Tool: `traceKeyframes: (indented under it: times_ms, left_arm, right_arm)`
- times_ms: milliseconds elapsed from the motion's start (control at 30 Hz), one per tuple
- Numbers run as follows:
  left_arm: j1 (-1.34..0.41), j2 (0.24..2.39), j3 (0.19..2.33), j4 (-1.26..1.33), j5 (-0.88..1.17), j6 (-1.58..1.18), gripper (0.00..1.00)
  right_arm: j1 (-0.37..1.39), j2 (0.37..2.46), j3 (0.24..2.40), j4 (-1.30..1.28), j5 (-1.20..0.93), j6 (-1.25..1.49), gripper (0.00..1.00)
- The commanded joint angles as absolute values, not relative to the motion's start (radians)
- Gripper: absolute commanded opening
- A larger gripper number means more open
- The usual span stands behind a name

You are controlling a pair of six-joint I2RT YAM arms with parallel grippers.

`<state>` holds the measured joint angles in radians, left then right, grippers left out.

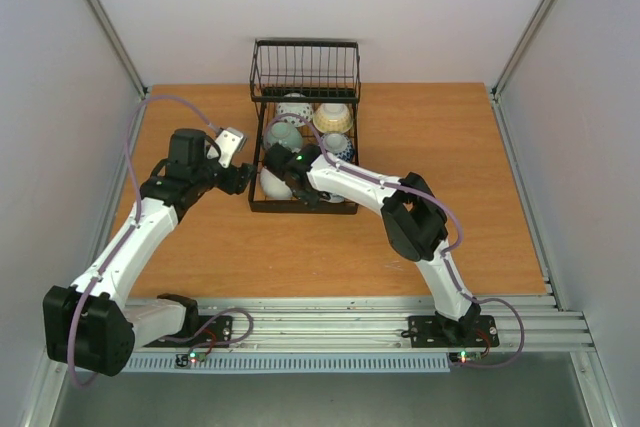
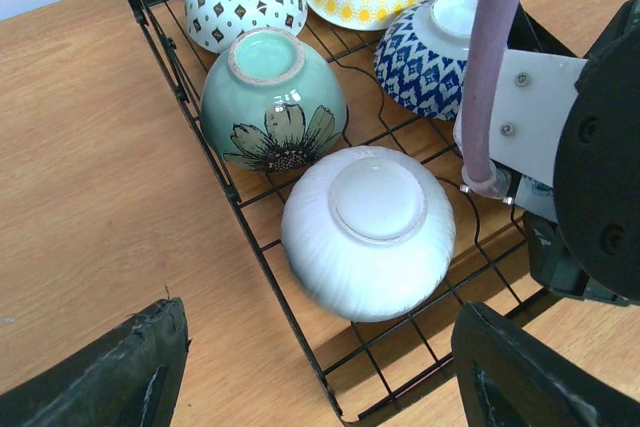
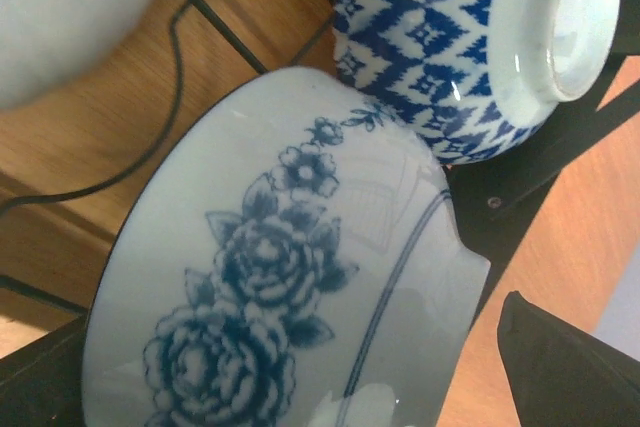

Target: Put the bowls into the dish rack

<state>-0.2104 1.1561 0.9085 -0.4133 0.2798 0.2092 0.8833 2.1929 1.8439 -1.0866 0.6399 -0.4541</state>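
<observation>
Wooden tabletop (image 1: 200,247) is carrying the dish rack (image 1: 305,72) at upper centre. Left gripper (image 1: 243,177) is hovering wide and empty beside its left edge. Right gripper (image 3: 290,377) is straddling the floral bowl (image 3: 280,277) inside, jaws wide; inverted bowls (image 2: 272,97) are resting beyond.

**Robot test cell in a lab**

Plain white panels (image 1: 320,7) on aluminium posts (image 1: 100,17) enclose a wooden bench (image 1: 450,147). At the bottom of the frame, the left arm (image 1: 130,247) and right arm (image 1: 420,227) are bolted to a slotted metal rail (image 1: 340,322), with purple cables (image 1: 128,137) exposed.

bowls (image 1: 285,137) in dish rack (image 1: 305,67) (far-centre), on table (image 1: 440,147)
</observation>
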Motion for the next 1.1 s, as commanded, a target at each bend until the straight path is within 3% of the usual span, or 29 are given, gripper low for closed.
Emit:
traceKeyframes:
  times_ms: [0,833,1067]
  left_arm:
    - [-0.204,1.145,0.91,-0.372,0.275,0.202,0.73]
    - [-0.198,1.12,0.91,-0.375,0.273,0.202,0.73]
    - [-0.192,1.103,0.899,-0.363,0.276,0.2,0.74]
  right_arm:
    - [0.913,2.155,1.833,-1.078,0.562,-0.459,0.99]
    - [0.95,2.134,1.828,-1.054,0.495,-0.452,0.99]
    - [0.964,2.046,1.787,-1.014,0.456,-0.43,0.99]
